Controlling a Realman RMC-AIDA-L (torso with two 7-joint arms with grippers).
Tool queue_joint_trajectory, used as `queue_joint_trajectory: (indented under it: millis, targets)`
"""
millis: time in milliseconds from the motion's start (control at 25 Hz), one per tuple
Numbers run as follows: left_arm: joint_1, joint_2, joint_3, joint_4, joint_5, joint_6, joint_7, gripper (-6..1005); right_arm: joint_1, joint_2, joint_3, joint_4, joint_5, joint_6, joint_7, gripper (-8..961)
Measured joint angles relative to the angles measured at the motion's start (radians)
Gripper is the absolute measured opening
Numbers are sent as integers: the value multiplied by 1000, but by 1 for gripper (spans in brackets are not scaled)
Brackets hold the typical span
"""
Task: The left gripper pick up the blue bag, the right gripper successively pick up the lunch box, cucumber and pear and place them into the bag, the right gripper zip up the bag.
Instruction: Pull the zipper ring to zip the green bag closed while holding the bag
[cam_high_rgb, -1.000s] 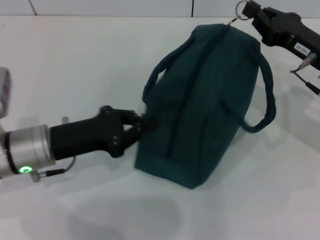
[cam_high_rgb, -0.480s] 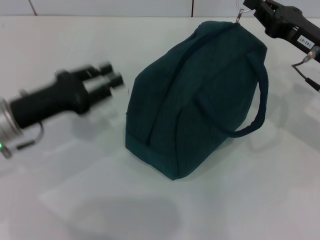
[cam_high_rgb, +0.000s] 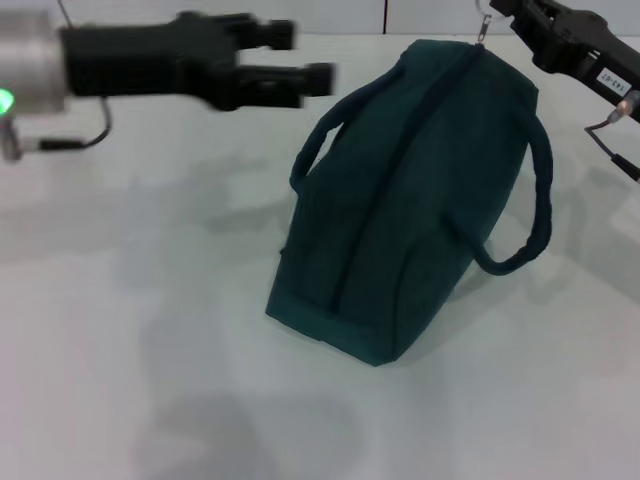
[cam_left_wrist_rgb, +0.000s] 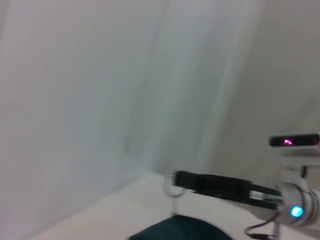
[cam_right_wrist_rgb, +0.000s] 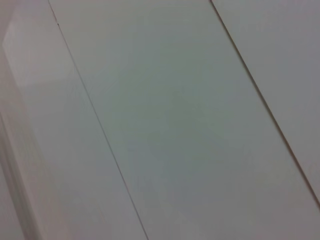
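**Blue bag zipped and held up over the table, right claw at its ring pull, left claw raised clear**

From the head camera I see the blue bag (cam_high_rgb: 410, 200), a large dark teal fabric tote with two loop handles, held up tilted by its ring pull over the white table (cam_high_rgb: 150, 330). Its zipper line runs along the upper face and looks closed from end to end. One handle arches up on the side toward my left arm; the other droops off the opposite side and hangs above the tabletop.

The left gripper (cam_high_rgb: 300, 60), a black two-fingered claw on a black arm with a silver cylindrical wrist, hangs above the far left part of the table, just beside the bag's near handle but apart from it. Its two fingers stand spread with a clear gap between them and hold nothing.

The right gripper (cam_high_rgb: 500, 12), a black claw on a black arm, sits at the bag's far top corner, where the small silver ring pull (cam_high_rgb: 483, 22) of the zipper meets its tip. Its fingers are pinched on the ring.

The left wrist camera shows the right arm and ring pull (cam_left_wrist_rgb: 171, 184) above the bag's edge (cam_left_wrist_rgb: 180, 230). The right wrist camera shows only pale panelled surface.
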Motion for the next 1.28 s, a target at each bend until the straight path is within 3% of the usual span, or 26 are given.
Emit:
queue_joint_trajectory:
  millis: [240,280,400,840,1280]
  targets:
    - [-54,-1,280,292,131,-116,-374,865,2,0,0,17,9,2,-7,19]
    - [-63,-1,344,350,190,-159,-486,864,4,0,0,22,13,3,-8,19]
    - [-93,-2,422,406,266,-192,-629,859,6,-1,0,25,14,8,-10,19]
    - [-172,-3,547,405,470,-196,-864,843,10,-1,0,23,14,11,-11,19]
    - [-144,-4,587,421,513,-225,-838,827,14,0,0,25,14,11,-11,20]
